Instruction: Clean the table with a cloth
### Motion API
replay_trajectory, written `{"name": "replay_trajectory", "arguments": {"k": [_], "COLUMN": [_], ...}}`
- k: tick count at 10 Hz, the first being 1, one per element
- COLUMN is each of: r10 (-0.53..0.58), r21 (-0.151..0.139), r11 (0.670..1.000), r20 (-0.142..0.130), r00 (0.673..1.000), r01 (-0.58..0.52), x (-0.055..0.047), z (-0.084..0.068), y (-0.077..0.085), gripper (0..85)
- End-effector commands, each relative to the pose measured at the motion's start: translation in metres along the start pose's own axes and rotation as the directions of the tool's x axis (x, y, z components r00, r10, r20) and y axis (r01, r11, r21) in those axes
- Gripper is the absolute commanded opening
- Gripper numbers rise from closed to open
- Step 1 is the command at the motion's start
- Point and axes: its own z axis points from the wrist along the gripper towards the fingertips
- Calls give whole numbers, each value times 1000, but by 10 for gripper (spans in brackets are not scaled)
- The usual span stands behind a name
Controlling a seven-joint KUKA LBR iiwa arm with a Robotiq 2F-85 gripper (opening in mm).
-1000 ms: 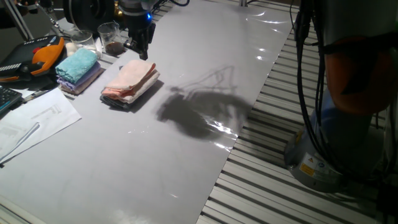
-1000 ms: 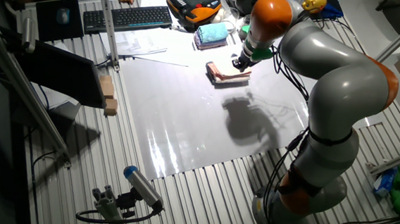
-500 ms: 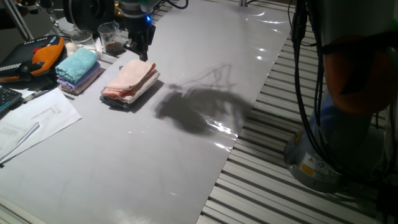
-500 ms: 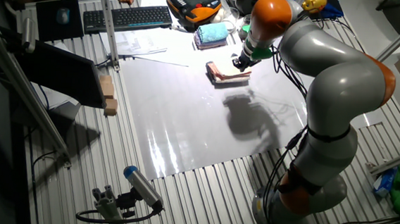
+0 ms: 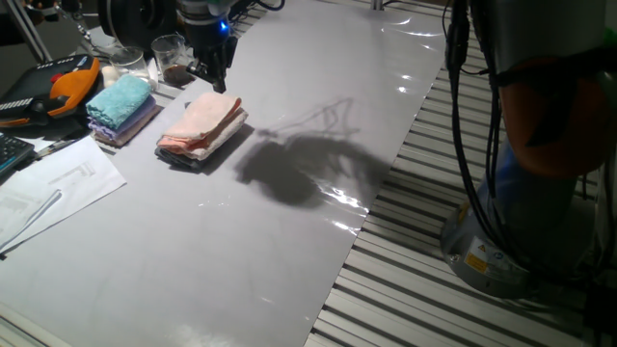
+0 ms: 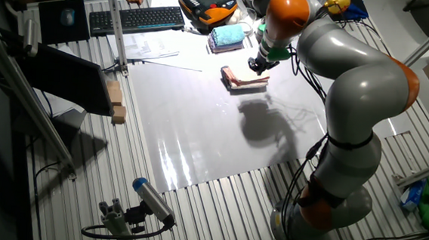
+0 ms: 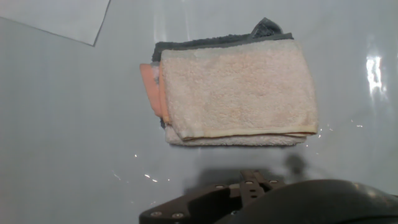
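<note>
The pale pink and peach cloth (image 5: 204, 125) lies folded on the glossy grey-white table (image 5: 289, 241), on top of a dark grey cloth (image 5: 188, 160). It also shows in the other fixed view (image 6: 244, 80) and fills the middle of the hand view (image 7: 239, 93). My gripper (image 5: 218, 85) hangs well above the cloth's far edge, not touching it, and is empty. Its fingertips (image 7: 256, 180) show together at the bottom of the hand view. The other fixed view shows the gripper (image 6: 254, 67) beside the cloth's far end.
A folded teal-blue towel (image 5: 120, 98) on a purple one lies left of the cloth. A glass cup (image 5: 172, 60) stands behind it. A paper sheet (image 5: 53, 188) lies at the left. An orange pendant (image 5: 72, 82) and a keyboard (image 6: 138, 16) sit beyond. Slatted floor grating (image 5: 434, 289) borders the table.
My gripper has drifted slightly left and away over the cloth's far edge. The cloth has not moved.
</note>
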Motion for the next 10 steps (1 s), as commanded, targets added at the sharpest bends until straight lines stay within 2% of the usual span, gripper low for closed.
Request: {"name": "replay_trajectory", "arguments": {"k": [1,2,3,5,8,9,10], "r10": [2,7,18,21,-20,-86,-120], "r21": [-11,-35,-20,-15,-1,20,10], "r11": [1000,999,1000,1000,1000,996,993], "r20": [-1,-4,1,12,-3,25,42], "r00": [1000,1000,1000,1000,1000,996,992], "r01": [-2,-7,-18,-21,20,86,120], "x": [0,0,0,0,0,0,0], "z": [0,0,0,0,0,0,1], "y": [0,0,0,0,0,0,0], "gripper": [0,0,0,0,0,0,0]}}
